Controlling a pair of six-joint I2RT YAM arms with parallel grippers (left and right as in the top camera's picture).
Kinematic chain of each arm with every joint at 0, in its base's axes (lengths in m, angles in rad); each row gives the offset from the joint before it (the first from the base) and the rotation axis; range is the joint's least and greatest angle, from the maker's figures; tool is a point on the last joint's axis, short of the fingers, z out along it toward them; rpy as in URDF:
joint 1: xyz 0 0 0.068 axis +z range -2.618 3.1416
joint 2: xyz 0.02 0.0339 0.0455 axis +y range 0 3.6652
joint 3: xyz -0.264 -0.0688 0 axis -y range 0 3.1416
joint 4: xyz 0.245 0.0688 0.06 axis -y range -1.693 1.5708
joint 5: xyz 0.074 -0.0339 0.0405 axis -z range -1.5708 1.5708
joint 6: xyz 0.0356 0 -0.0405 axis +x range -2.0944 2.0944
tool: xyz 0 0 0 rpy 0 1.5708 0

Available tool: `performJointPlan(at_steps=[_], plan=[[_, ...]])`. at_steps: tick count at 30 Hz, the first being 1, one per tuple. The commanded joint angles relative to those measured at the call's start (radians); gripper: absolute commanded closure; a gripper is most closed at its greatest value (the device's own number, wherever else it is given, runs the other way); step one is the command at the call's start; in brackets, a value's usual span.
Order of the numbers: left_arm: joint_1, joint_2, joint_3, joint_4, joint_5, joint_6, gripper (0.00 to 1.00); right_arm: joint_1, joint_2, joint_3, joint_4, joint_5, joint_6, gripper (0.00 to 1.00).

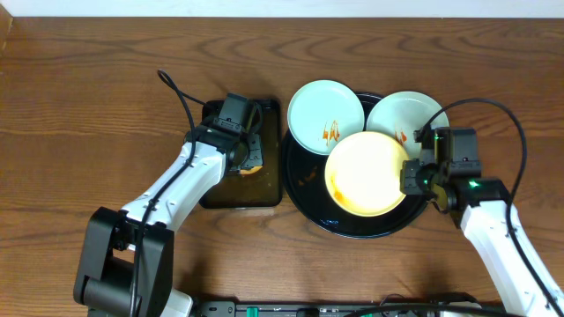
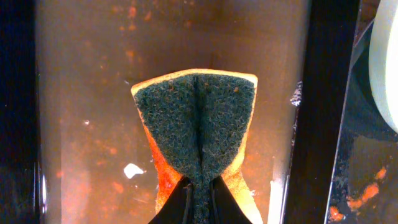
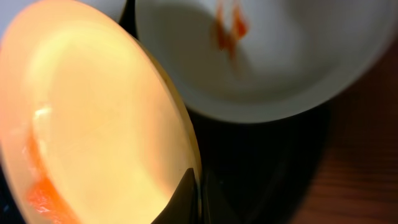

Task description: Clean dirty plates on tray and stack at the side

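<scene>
— How many plates?
— Three. Two are pale bluish-white, the left pale plate (image 1: 325, 115) and the right pale plate (image 1: 406, 119), both toward the far edge of the counter. One is a cream-yellow plate (image 1: 366, 173).
— How many show orange smears?
— All three.
— Trays?
— Two: one round black tray (image 1: 308, 198) and one rectangular black tray (image 1: 220, 195), side by side about midway between the left and right edges.
— Sponges?
— One sponge (image 2: 199, 124).
— Grippers?
— Two, the left gripper (image 2: 198, 202) and the right gripper (image 3: 199, 190). Each shows two fingers, so four fingers in all.
</scene>
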Motion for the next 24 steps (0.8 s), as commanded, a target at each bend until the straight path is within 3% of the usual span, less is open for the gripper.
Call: performJointPlan(at_steps=[1, 17, 24], plan=[[0.004, 0.003, -0.006, -0.002, -0.013, 0.014, 0.92, 0.051, -0.039, 0.019, 0.003, 0.174, -0.040, 0.99], [0.003, 0.003, -0.006, -0.002, -0.013, 0.014, 0.92, 0.517, -0.063, 0.072, 0.060, 0.795, -0.074, 0.99], [0.004, 0.003, -0.006, -0.002, -0.013, 0.014, 0.92, 0.587, -0.063, 0.072, 0.132, 0.977, -0.122, 0.99]])
